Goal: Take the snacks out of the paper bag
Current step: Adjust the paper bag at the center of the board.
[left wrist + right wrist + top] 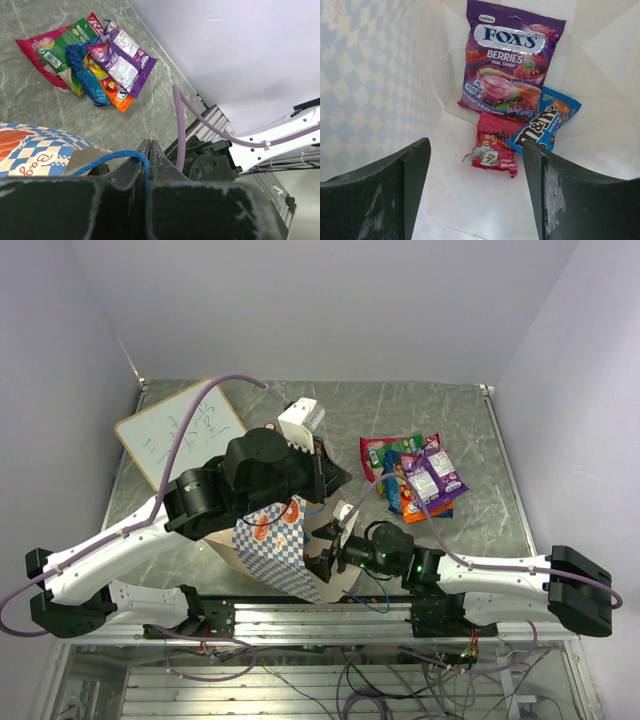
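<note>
Right tool (476, 146) jaws wide, gripping nothing, inside the paper bag (370, 75). A red packet (492, 147) lies just ahead at 12 o'clock, a purple Fox's packet (512, 60) stands behind it against the back wall, and a blue M&M's packet (545, 122) sits at 1 o'clock over the purple one's corner. Left tool (146, 150) pinched tight on the bag's blue cord handle (107, 159); pile of snacks (415, 480) out on the worktop (480, 440), 2 o'clock from the bag in the top view, apart from it.
</note>
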Motion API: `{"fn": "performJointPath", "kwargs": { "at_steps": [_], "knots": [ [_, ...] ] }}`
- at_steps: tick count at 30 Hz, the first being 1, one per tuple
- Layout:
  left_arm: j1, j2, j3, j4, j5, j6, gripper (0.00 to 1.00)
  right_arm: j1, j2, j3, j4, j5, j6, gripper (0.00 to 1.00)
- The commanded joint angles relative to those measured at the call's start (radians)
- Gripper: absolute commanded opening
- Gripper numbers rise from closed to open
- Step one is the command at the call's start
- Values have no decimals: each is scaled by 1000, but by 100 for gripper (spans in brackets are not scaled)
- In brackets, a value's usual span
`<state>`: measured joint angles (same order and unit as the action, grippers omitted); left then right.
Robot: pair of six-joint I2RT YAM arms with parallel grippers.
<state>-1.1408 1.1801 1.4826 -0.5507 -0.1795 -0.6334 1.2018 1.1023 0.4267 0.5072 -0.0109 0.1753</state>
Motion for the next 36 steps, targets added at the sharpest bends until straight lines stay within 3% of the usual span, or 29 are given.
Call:
{"fn": "performJointPath", "kwargs": {
  "at_steps": [1, 3, 5, 6, 13, 19, 27, 30, 33, 36],
  "knots": [
    [-4, -3, 39, 62, -22, 3, 7, 2, 42, -23, 107, 27, -26, 74],
    [-4, -6, 38, 60, -22, 2, 7, 4, 106, -4, 157, 11, -32, 77],
    [-4, -9, 35, 60, -21, -3, 7, 5, 188, 29, 210, 9, -31, 99],
    [-4, -11, 35, 59, -21, -5, 7, 7, 230, 63, 227, 11, -31, 100],
    [-4, 5, 60, 36, -21, -10, 7, 23, 501, 238, 319, 46, -63, 100],
    [-4, 35, 44, 112, -14, -48, 7, 24, 720, 315, 472, 25, -158, 100],
    [-4, 54, 36, 141, 18, -81, 7, 25, 897, 510, 375, 154, -155, 100],
    [-4, 26, 13, 150, 9, -99, 7, 23, 963, 555, 345, 194, -151, 87],
    [-4, -28, -24, 143, -31, -121, 7, 22, 976, 565, 353, 223, -175, 55],
    [-4, -93, -73, 112, -74, -152, 7, 16, 974, 597, 325, 216, -222, 39]
  ]
}}
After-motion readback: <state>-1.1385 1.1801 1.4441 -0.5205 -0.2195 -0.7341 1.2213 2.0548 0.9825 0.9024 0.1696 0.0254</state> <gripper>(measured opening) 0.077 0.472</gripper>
